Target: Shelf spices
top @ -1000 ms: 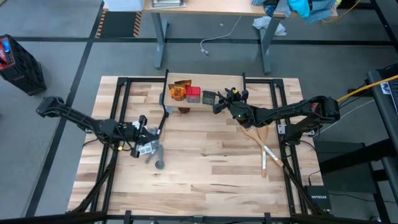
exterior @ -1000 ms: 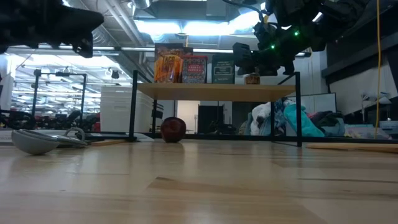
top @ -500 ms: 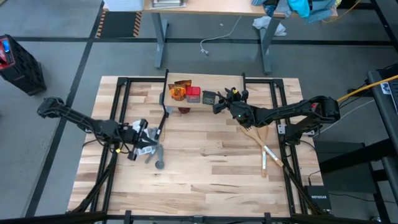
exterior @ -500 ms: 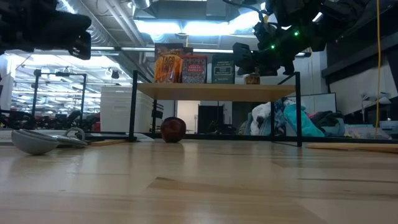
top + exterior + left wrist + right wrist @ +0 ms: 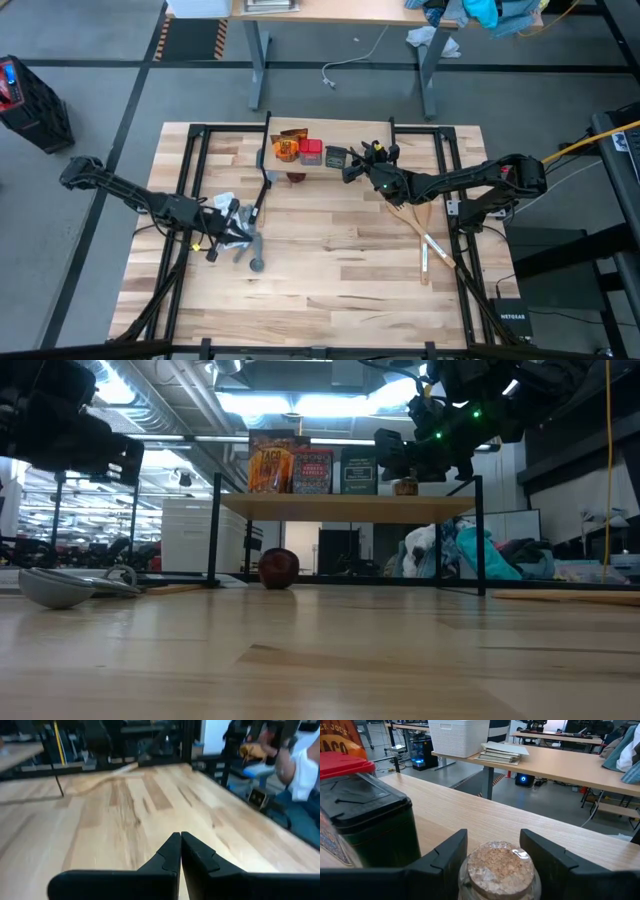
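The shelf (image 5: 350,507) stands at the table's far side on thin black legs. On its plank stand the orange packets (image 5: 270,463), the red box (image 5: 313,471) and the dark grey box (image 5: 359,471), side by side. The tiny round jar (image 5: 500,866), with a cork top, stands on the plank right of the dark box (image 5: 367,822). My right gripper (image 5: 495,852) is at the jar, one finger on each side. My left gripper (image 5: 180,842) is shut and empty, hanging over the table's left half (image 5: 235,230). My right gripper holds the jar by its glass sides just below the cork top (image 5: 465,870), pinched between the two fingers (image 5: 442,855). The fingers come slanting down from the table's right. The jar is upright with its base on the shelf plank (image 5: 405,487).
A dark red round thing (image 5: 279,567) lies under the shelf. A grey bowl-shaped utensil (image 5: 55,586) and white pieces (image 5: 222,204) lie near my left gripper. The pale wooden utensil (image 5: 425,240) lies on the right. A person sits beyond the table's near edge.
My left gripper has come down toward the table and drifted a little toward its near edge, turning slightly, and stays shut. My right gripper and the things on the shelf have kept still.
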You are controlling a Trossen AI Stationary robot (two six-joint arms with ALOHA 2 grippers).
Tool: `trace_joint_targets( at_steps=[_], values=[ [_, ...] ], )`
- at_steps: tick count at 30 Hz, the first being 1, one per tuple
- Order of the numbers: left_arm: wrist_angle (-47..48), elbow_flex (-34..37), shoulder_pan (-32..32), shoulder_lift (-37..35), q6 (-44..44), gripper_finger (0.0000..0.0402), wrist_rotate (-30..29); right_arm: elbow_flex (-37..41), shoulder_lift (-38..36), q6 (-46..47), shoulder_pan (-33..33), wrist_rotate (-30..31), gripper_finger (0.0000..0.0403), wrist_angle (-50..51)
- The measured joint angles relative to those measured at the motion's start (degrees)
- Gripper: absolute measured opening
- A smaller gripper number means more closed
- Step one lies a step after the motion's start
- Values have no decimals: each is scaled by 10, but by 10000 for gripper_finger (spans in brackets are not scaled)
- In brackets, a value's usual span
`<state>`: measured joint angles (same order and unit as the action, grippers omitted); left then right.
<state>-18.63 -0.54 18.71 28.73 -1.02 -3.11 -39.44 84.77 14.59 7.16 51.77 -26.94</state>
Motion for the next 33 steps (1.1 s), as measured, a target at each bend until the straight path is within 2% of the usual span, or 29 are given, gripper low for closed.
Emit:
trace_joint_targets(
  at_steps=[13,19,21,26,33],
  values=[
    [105,0,0,0,12,5,0,0,0,0,0,0,186,0],
    [104,0,0,0,14,5,-4,0,0,0,0,0,186,0],
    [104,0,0,0,41,5,-13,0,0,0,0,0,186,0],
    [111,0,0,0,188,5,-44,0,0,1,0,0,186,0],
    [157,0,0,0,212,5,-44,0,0,1,0,0,186,0]
  ],
)
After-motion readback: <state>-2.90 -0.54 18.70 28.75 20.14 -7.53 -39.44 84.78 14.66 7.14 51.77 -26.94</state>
